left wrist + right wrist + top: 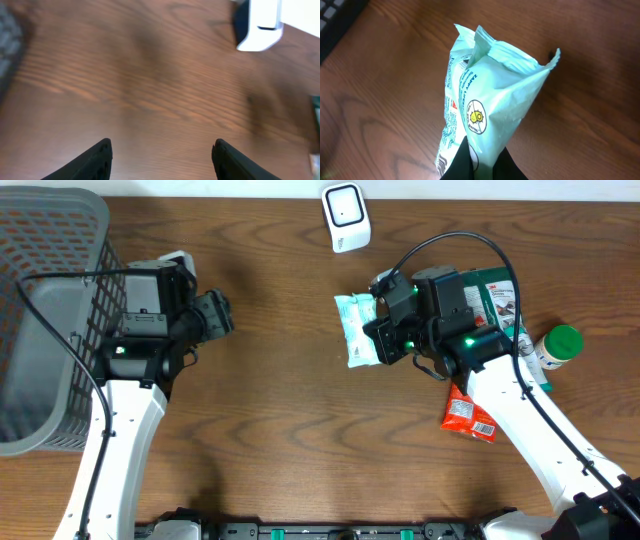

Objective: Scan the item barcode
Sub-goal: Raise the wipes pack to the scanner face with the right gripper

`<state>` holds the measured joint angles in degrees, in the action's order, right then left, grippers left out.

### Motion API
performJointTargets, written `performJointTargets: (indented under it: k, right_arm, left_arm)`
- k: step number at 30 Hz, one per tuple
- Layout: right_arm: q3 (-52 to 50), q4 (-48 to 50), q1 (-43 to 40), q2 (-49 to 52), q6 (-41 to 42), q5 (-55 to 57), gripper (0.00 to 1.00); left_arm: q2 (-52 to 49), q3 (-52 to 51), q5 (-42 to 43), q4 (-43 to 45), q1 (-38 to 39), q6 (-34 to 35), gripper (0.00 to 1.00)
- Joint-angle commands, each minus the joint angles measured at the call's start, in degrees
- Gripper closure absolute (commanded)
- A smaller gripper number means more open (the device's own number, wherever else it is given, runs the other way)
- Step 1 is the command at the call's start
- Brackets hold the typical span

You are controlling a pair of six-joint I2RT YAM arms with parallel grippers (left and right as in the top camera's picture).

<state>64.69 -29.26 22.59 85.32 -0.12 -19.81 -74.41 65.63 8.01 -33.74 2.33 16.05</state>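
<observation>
The mint-green packet hangs over the worktop, on the near side of the white scanner. It is pinched midway along its length by the fingers of the right gripper. That narrow pinch on slippery film could let it swivel or slide out. Crumpled wrapping might also hide the barcode from the scanner. Its print seems to read "ZAPPY" beside a round yellow badge; the rest is too small. The left gripper has its fingers spread, holding nothing.
</observation>
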Motion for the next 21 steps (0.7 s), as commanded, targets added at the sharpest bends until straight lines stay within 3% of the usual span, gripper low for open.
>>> performJointTargets:
  k: [1,4,10,15,21]
  right_arm:
    - [0.9,0.2,0.3,-1.1,-2.2,-0.7,0.99]
    - [1.9,-1.0,0.3,-1.2,-3.7,0.7,0.99]
    - [13.9,-8.6,0.8,-1.0,-4.8,3.5,0.99]
    - [33.2,-21.1,0.8,2.6,-4.6,10.9,0.99]
    - [63.1,-38.5,1.4,14.6,-7.7,15.1,0.99]
  left_arm:
    - [-0.2,0.3,-4.7,-1.3,-0.7,-1.2,0.32]
    - [-0.2,0.3,-4.6,-2.8,-0.7,-1.2,0.18]
    - [-0.2,0.3,-4.6,-3.6,-0.7,-1.2,0.17]
    - [-0.2,0.3,-4.6,-3.6,-0.7,-1.2,0.17]
    - [-0.2,0.3,-4.6,-3.6,-0.7,-1.2,0.16]
